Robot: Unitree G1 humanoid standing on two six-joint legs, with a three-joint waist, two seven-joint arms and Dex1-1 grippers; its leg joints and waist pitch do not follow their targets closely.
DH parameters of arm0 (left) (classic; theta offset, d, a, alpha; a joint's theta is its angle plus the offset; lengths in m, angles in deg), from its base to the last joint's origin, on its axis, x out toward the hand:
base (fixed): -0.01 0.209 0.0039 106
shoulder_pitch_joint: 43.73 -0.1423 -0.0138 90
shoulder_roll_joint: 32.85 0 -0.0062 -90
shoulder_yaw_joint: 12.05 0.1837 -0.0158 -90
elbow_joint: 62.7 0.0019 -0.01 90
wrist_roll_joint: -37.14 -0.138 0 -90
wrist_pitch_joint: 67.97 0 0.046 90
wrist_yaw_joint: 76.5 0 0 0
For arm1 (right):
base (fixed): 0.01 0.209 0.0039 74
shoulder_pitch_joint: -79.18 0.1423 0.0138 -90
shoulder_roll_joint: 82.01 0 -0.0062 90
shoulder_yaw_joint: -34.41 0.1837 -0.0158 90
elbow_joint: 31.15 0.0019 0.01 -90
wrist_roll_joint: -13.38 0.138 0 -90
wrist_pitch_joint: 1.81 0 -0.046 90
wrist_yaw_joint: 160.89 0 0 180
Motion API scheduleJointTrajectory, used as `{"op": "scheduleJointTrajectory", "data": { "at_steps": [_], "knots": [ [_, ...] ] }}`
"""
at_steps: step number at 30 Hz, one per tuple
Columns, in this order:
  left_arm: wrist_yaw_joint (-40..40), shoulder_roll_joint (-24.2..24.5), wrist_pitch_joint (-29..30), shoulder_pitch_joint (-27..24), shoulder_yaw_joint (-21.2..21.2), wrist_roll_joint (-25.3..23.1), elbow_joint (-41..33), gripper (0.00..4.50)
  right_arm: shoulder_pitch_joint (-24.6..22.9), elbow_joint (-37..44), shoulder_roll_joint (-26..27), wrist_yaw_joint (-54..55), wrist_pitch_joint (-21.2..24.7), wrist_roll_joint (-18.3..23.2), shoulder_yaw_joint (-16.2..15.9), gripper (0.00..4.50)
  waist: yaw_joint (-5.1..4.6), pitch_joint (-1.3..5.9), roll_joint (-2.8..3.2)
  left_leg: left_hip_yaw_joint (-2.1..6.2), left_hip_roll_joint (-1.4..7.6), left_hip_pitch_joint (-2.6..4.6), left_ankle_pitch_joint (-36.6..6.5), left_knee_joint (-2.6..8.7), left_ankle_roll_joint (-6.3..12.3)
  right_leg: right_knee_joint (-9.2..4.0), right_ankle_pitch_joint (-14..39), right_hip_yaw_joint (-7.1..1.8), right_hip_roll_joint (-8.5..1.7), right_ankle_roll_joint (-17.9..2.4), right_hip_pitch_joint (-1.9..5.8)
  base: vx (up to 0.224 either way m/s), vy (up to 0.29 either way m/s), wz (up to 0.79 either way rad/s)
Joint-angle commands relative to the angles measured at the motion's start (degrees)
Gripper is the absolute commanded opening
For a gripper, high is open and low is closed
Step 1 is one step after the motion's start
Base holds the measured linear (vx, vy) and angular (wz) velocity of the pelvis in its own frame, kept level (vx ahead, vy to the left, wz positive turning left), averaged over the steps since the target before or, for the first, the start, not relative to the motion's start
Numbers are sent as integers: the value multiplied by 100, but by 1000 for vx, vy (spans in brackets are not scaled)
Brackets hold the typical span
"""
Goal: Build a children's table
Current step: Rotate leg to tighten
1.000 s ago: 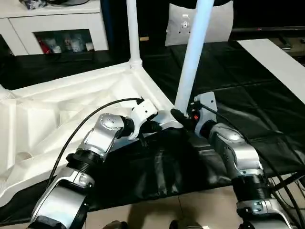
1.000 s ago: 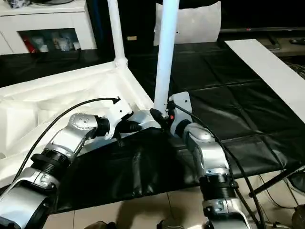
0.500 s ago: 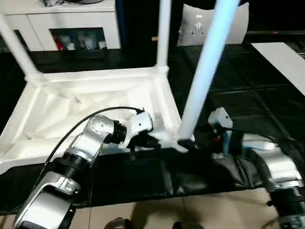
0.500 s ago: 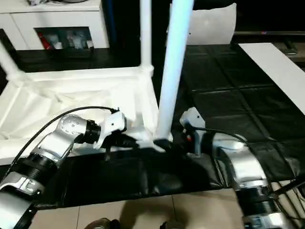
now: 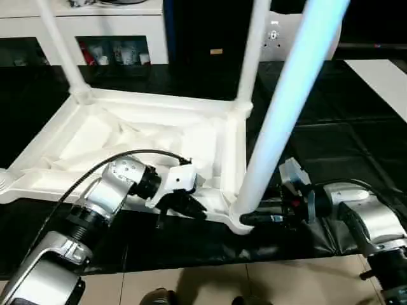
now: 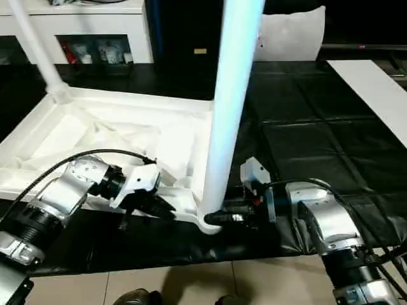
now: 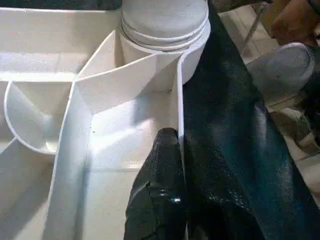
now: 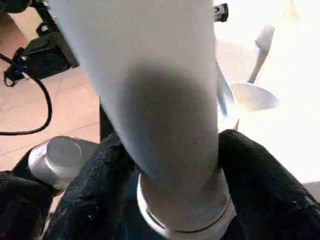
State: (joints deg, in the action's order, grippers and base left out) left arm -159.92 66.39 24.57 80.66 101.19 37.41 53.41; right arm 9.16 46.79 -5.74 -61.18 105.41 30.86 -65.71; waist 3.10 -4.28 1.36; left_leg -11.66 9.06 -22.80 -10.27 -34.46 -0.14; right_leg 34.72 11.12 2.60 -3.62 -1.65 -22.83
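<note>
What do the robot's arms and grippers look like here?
Both forearms are silver metal with ribbed black joint rings. The left gripper has a white wrist housing and black fingers, with a black cable looping over the arm. The right gripper has black fingers and a small red mark at the wrist.

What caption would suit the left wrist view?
The left hand pinches the upturned table top's rim beside a fitted leg.

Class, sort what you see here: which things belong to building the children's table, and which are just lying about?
Job in hand:
tabletop, upside down
near leg, in right gripper
far-right leg
far-left leg
left gripper, on tabletop rim

Lying about:
white shelf unit
white board
black mat
</note>
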Motion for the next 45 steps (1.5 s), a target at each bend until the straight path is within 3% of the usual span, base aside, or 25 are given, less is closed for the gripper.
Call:
{"op": "scheduleJointTrajectory", "data": {
  "at_steps": [1,6,10,14,15,17,19,20,24,28,29,30,35,39,41,45],
  "knots": [
    [-165,12,-132,73,90,-18,-168,0,82,-15,-5,-147,-66,60,-84,254,-31,384,-13,210,492,209,-1229,432,274,-422,1065,-275,-514,-1404,226,0,0,0],
    [-153,42,-137,85,98,-4,-166,0,104,-11,-25,-286,-39,133,-153,218,-11,401,-11,202,481,197,-1043,410,354,-400,860,-269,-513,-1425,237,0,0,0],
    [-28,-13,-12,62,31,42,-179,0,18,141,72,-256,105,243,-138,213,-9,412,-8,204,483,202,-1059,409,336,-402,921,-264,-506,-1420,238,0,0,0],
    [453,-242,350,115,-136,91,-150,0,-174,418,494,785,619,220,-44,209,-5,411,-10,207,479,193,-1022,416,300,-403,993,-269,-507,-1394,231,0,0,0],
    [552,-289,431,137,-167,89,-136,0,-177,415,591,1051,682,141,-31,209,-23,405,-15,209,474,191,-1090,421,275,-411,1086,-269,-507,-1383,224,0,0,0],
    [987,-513,608,250,-265,40,-7,0,-91,290,1070,2114,800,-172,82,209,-93,360,-9,232,435,225,-1547,426,39,-498,2002,-276,-534,-1206,175,0,0,0],
    [1194,-622,699,307,-307,15,57,0,-18,215,1277,2562,913,-281,152,208,-177,348,-27,280,416,213,-1764,450,-132,-536,2555,-261,-533,-1000,188,0,0,0],
    [1483,-760,792,380,-354,-36,141,0,88,113,1520,3111,1052,-453,219,207,-204,354,-17,297,423,212,-1764,458,-183,-529,2588,-264,-536,-956,188,0,0,0],
    [2787,-1373,1109,718,-589,-242,643,0,557,-355,2419,4894,1275,-974,420,206,-447,369,10,311,391,204,-1944,449,-294,-529,2394,-268,-508,-1008,140,0,0,0],
    [3315,-1594,1121,837,-723,-324,838,0,666,-467,2713,5397,1263,-1084,451,206,-455,413,9,265,368,180,-1576,406,-67,-531,1790,-296,-492,-1092,197,0,0,0],
    [3561,-1712,1084,917,-773,-395,978,0,739,-585,2883,5640,1169,-1070,555,237,-435,427,-20,241,366,183,-1415,389,30,-515,1520,-303,-486,-1153,197,0,0,0],
    [3634,-1747,1066,942,-776,-431,1023,0,770,-630,2942,5721,1120,-1090,594,256,-427,431,-9,235,359,179,-1334,383,71,-513,1448,-299,-491,-1168,205,0,0,0],
    [3505,-1718,996,894,-709,-486,976,0,751,-632,2886,5571,920,-1145,606,299,-379,447,-15,228,387,151,-901,378,321,-438,787,-279,-487,-1314,268,0,0,0],
    [3057,-1505,913,759,-610,-415,803,0,523,-471,2461,5066,680,-1103,561,332,-359,428,-24,229,400,168,-1093,381,319,-473,1099,-278,-501,-1267,277,0,0,0],
    [2668,-1300,627,681,-546,-395,766,0,334,-313,1891,4259,519,-1031,470,348,-359,422,-20,225,401,167,-1096,385,334,-471,1051,-276,-478,-1259,273,0,0,0],
    [2438,-1201,424,634,-503,-374,741,0,262,-218,1620,3850,464,-918,501,377,-323,423,-22,216,403,149,-1043,367,436,-464,931,-284,-497,-1300,287,0,0,0]
  ]
}}
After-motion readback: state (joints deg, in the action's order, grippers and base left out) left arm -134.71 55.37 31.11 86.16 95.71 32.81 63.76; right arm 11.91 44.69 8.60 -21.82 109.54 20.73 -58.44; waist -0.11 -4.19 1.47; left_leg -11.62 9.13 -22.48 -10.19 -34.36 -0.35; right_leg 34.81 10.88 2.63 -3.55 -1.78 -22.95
